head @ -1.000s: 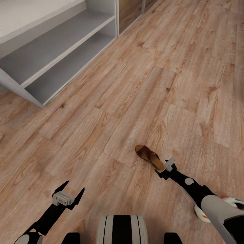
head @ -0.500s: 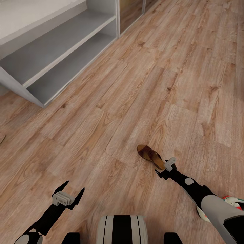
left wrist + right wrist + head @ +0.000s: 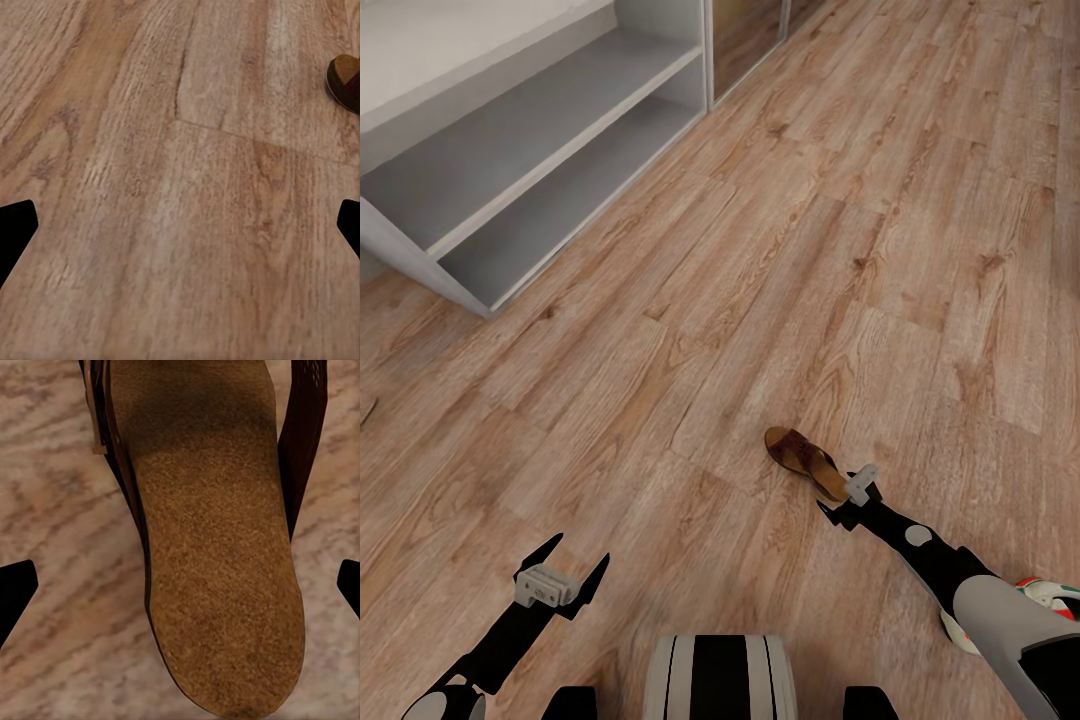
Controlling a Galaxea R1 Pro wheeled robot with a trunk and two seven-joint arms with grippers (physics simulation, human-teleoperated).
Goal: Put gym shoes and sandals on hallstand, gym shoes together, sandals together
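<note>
1 sandal (image 3: pixel 805 463) lies on the corridor floor (image 3: pixel 780 250), heel at the open right gripper (image 3: pixel 849 497). The left gripper (image 3: pixel 561 567) hangs open. The hallstand (image 3: pixel 510 150) stands well apart.

Floor (image 3: pixel 780 250): light brown wood-grain planks laid on a diagonal, evenly lit, no hard shadows. Far left: low light-grey shelf unit (image 3: pixel 510 160), flat pale top, two long open compartments, end panel standing on the floor. Beyond its far end, a narrow strip of darker wood panel (image 3: pixel 745 35).
</note>
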